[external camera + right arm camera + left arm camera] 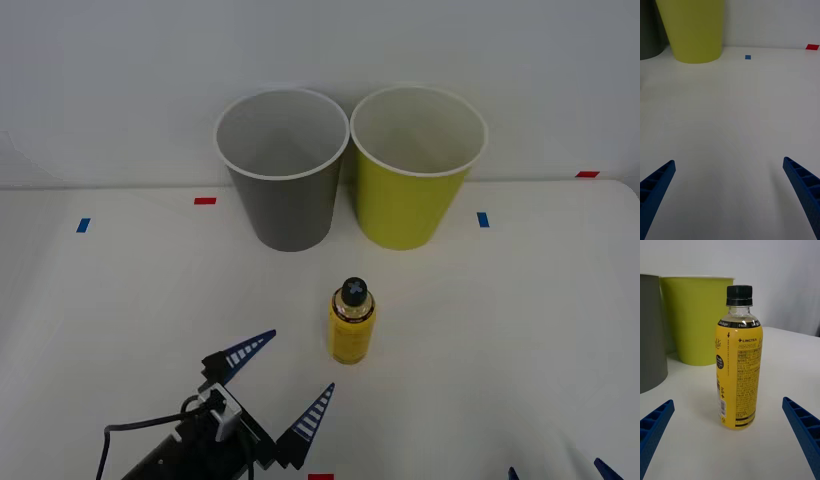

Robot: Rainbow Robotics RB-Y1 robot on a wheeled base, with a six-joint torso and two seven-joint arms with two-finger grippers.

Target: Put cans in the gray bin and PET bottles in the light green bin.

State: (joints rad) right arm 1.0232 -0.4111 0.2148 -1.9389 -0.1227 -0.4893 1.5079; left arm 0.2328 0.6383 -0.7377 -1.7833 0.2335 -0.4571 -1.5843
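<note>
A small PET bottle (351,322) (738,363) with a yellow label and black cap stands upright mid-table, in front of the two bins. The gray bin (282,168) (649,333) and the light green bin (416,165) (696,317) (694,28) stand side by side at the back, gray on the left. My left gripper (287,384) (728,435) is open, low over the table just left of and nearer than the bottle, aimed at it, not touching. Open too is my right gripper (555,470) (728,187), at the front right edge over bare table.
Small red and blue tape marks (205,201) (483,219) dot the white table. A wall rises right behind the bins. A black cable (140,428) runs along my left wrist.
</note>
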